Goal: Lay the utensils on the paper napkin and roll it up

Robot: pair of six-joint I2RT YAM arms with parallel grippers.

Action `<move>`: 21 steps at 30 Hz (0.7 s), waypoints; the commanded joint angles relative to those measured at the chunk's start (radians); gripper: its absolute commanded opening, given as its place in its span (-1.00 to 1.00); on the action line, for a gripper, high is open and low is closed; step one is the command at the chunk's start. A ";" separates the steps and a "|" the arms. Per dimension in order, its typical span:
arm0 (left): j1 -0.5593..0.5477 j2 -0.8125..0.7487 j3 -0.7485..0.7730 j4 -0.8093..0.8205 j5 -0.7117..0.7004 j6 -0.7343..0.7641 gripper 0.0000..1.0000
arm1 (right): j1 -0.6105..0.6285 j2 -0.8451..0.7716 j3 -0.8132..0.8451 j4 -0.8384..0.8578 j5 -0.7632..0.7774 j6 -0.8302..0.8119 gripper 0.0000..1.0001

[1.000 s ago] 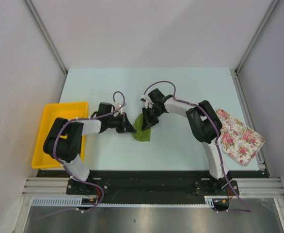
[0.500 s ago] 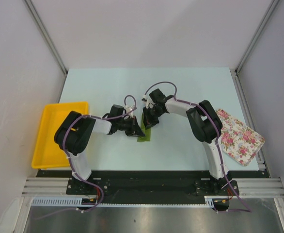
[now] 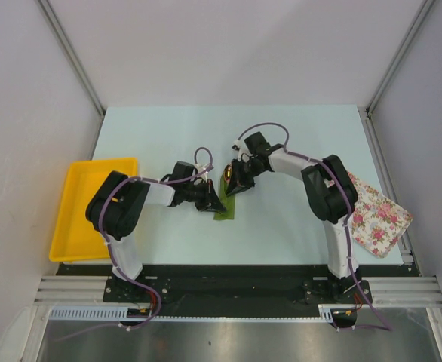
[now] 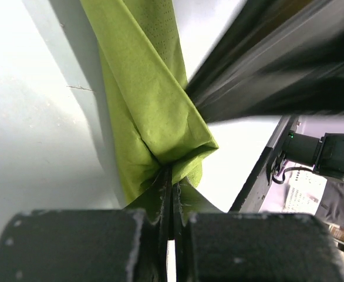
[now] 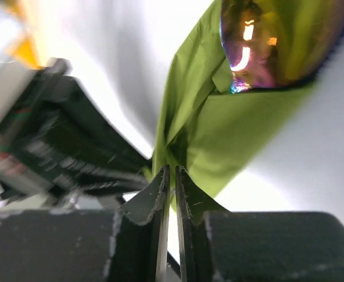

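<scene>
My left claw (image 4: 171,182) clamps the napkin (image 4: 148,100) at its near end. Whether the right claw (image 5: 171,176), at the far end by the spoon (image 5: 272,47), grips anything, I cannot tell.

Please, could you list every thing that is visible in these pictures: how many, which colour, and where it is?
napkin: one, olive green, folded, middle of the table, between the two grippers.
spoon: one seen, shiny gold head showing at the napkin's far end; the handle is hidden in the fold.
tray: one, yellow, at the table's left edge.
cloth: one, white with pink flowers, at the table's right edge.
table: one, pale blue-white, under everything.
left gripper: one, black, shut on a fold of the napkin.
right gripper: one, black, fingers almost together on the napkin's edge.
</scene>
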 commanded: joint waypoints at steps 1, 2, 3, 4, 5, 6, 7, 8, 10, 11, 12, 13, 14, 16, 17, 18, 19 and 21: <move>-0.017 0.027 -0.019 -0.069 -0.105 0.020 -1.00 | -0.058 -0.123 -0.056 0.091 -0.103 0.070 -0.75; -0.015 0.024 -0.020 -0.063 -0.102 0.020 -1.00 | -0.066 -0.128 -0.069 0.099 -0.103 0.071 -0.76; -0.015 0.023 -0.022 -0.059 -0.102 0.019 -1.00 | -0.068 -0.131 -0.098 0.117 -0.106 0.071 -0.77; -0.017 0.023 -0.022 -0.056 -0.097 0.019 -1.00 | -0.068 -0.126 -0.108 0.125 -0.108 0.074 -0.77; -0.015 0.027 -0.022 -0.054 -0.092 0.020 -1.00 | -0.069 -0.122 -0.122 0.132 -0.111 0.082 -0.78; -0.015 0.027 -0.020 -0.053 -0.089 0.019 -1.00 | -0.069 -0.115 -0.132 0.160 -0.123 0.088 -0.79; -0.017 0.027 -0.019 -0.052 -0.089 0.020 -1.00 | -0.071 -0.103 -0.157 0.175 -0.128 0.108 -0.79; -0.015 0.026 -0.019 -0.054 -0.088 0.020 -0.99 | -0.068 -0.097 -0.165 0.194 -0.132 0.114 -0.80; -0.015 0.029 -0.014 -0.057 -0.083 0.023 -1.00 | -0.071 -0.068 -0.177 0.217 -0.140 0.120 -0.82; -0.015 0.029 -0.014 -0.056 -0.082 0.023 -1.00 | -0.071 -0.059 -0.182 0.232 -0.143 0.128 -0.83; -0.014 0.027 -0.016 -0.053 -0.082 0.022 -1.00 | -0.072 -0.054 -0.192 0.250 -0.148 0.142 -0.83; -0.014 0.029 -0.016 -0.052 -0.082 0.022 -1.00 | -0.071 -0.048 -0.209 0.267 -0.148 0.150 -0.83; -0.014 0.029 -0.017 -0.052 -0.080 0.023 -1.00 | -0.069 -0.045 -0.212 0.287 -0.146 0.159 -0.83; -0.014 0.030 -0.017 -0.052 -0.077 0.023 -1.00 | -0.069 -0.028 -0.215 0.303 -0.155 0.166 -0.85; -0.014 0.029 -0.019 -0.052 -0.076 0.025 -1.00 | -0.069 -0.023 -0.212 0.310 -0.158 0.171 -0.85; -0.014 0.030 -0.019 -0.052 -0.076 0.026 -1.00 | -0.068 -0.019 -0.214 0.316 -0.164 0.174 -0.85; -0.014 0.030 -0.019 -0.054 -0.073 0.025 -1.00 | -0.068 -0.014 -0.215 0.323 -0.167 0.179 -0.86; -0.011 0.032 -0.017 -0.053 -0.073 0.025 -1.00 | -0.066 0.003 -0.221 0.338 -0.174 0.189 -0.87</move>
